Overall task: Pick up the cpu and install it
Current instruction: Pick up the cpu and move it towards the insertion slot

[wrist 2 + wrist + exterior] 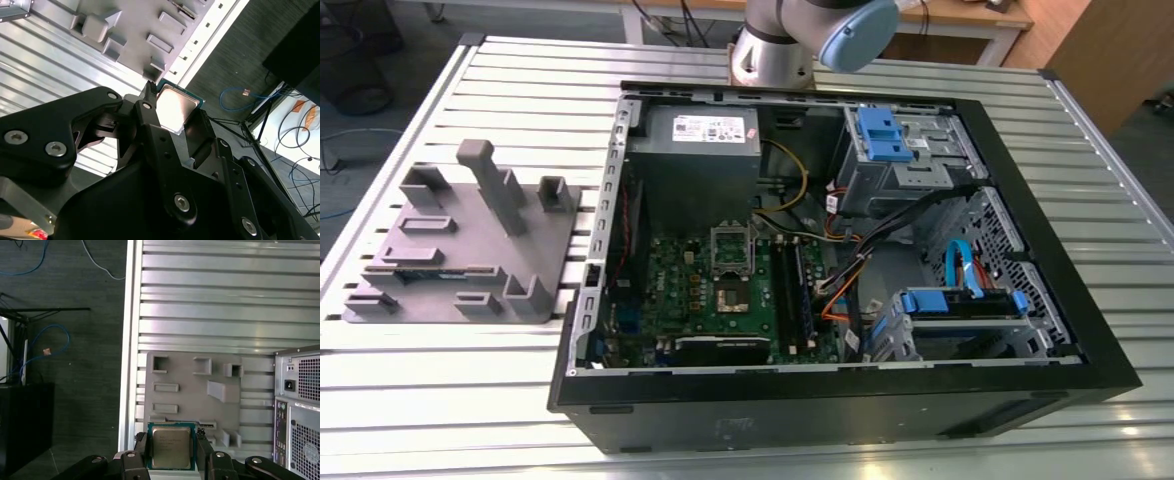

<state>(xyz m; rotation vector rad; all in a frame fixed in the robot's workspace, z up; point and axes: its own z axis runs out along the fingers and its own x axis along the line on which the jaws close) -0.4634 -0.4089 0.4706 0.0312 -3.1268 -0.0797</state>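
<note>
Holding the cpu (171, 442) in the gripper (172, 452), jaws pinched narrow on its two sides.
Held up in the air, in front of the grey tray (190, 390) with little slots, in both wrist views. On the slatted table (520, 90), at the exterior view's right of the tray, an open computer case (1107, 350) with a green board (680, 300), a dark socket (731, 290), a grey box (700, 135) and blue holders (887, 135) inside.

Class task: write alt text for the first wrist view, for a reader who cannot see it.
A black gripper holds a small square silver-topped cpu between its jaws. Beyond it a grey moulded plastic parts tray lies on a ribbed aluminium table, beside a grey perforated metal computer case.
</note>
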